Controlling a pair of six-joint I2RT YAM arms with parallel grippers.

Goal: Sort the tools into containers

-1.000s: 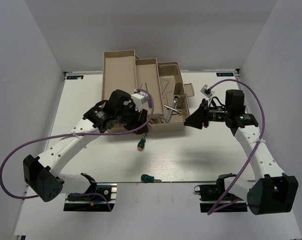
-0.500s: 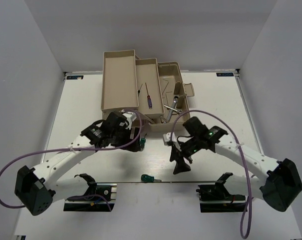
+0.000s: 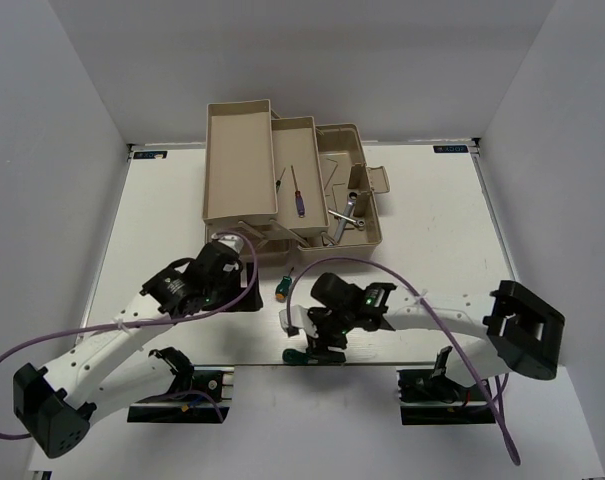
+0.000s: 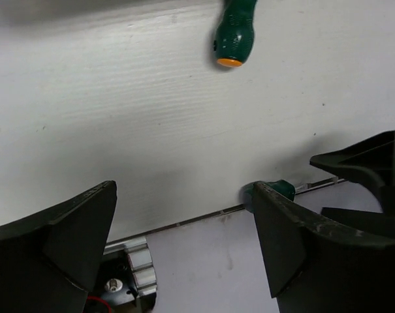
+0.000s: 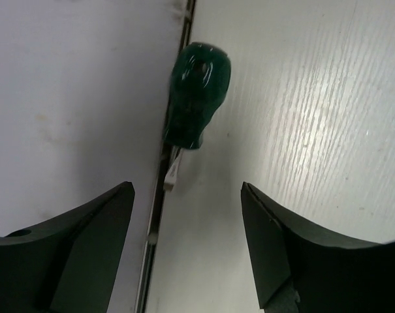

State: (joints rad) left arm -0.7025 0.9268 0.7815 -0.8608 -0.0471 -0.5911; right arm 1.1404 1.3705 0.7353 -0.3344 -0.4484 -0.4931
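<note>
From above, the toolbox [image 3: 244, 135] is seen at the far side of the table [image 3: 432, 230], with a purple screwdriver [image 3: 298, 195] lying in its middle tray and a wrench [image 3: 344, 215] in the right compartment. An orange-capped green screwdriver [image 3: 283, 290] is left on the table just before the box, beside the left gripper [image 3: 248, 286]. A second green screwdriver [image 3: 294, 355] lies at the near edge, by the right gripper [image 3: 317, 348].

In the left wrist view, the jaws are shown spread wide and empty, with the orange cap ahead.

In the right wrist view, the second screwdriver's handle is framed ahead of wide, empty jaws and is untouched, a gap that is hidden from above.

Against a second ago, the left arm is drawn back off the trays, and the right is swung across to the near edge.
</note>
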